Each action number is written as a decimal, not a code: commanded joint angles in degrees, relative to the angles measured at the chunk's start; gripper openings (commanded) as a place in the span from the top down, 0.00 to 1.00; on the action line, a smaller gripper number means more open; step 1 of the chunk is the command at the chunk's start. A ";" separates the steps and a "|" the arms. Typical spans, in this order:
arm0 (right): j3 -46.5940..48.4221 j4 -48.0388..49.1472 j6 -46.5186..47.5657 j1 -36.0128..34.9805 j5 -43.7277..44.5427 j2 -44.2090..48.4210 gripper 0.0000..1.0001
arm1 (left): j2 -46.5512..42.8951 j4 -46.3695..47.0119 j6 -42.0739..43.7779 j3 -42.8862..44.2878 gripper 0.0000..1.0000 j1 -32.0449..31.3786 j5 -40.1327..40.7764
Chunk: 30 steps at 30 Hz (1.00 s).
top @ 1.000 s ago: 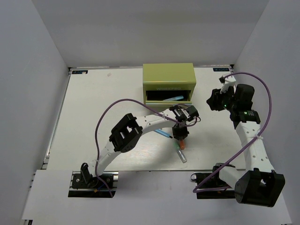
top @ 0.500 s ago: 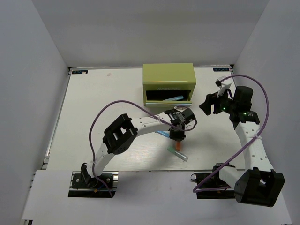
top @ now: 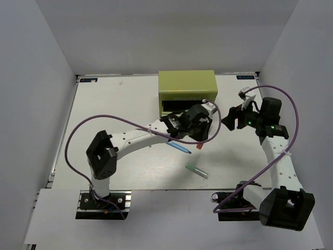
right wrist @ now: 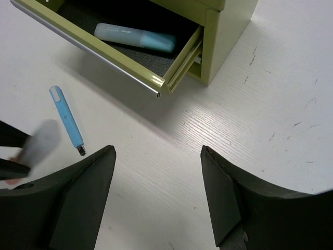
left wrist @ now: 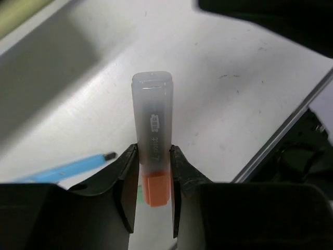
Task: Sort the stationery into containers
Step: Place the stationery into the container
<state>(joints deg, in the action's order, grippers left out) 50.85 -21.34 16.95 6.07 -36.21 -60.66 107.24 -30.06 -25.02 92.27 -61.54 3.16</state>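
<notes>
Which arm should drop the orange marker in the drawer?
Left. The left gripper is shut on the marker, just in front of the open drawer. The right gripper is open and empty, off beside the chest.

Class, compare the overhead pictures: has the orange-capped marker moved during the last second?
Yes. The orange-capped marker, clamped in the left gripper, has shifted up the view, closer to the fixed olive-green metal tool chest.
</notes>
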 commanded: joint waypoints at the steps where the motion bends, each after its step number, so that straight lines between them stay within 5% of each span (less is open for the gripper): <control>1: 1.62 -0.63 1.33 0.70 -0.88 1.34 0.28 | -7.47 1.94 17.92 -1.55 1.00 1.15 -0.43; 14: 3.02 -1.59 2.38 1.49 -1.06 0.19 0.28 | -9.34 1.66 52.40 1.07 1.00 5.29 5.62; 21: 2.94 -2.65 3.35 1.58 -0.71 0.55 0.28 | -4.59 4.49 61.03 3.53 1.00 7.74 8.79; 30: 1.89 -4.14 3.44 1.49 -0.80 1.25 0.28 | -0.55 10.20 61.58 4.06 1.00 10.64 8.44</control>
<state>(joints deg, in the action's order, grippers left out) 51.64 -24.36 19.97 7.44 -36.21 -60.69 106.87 -23.31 35.16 93.84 -51.94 11.51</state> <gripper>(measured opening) 0.723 0.354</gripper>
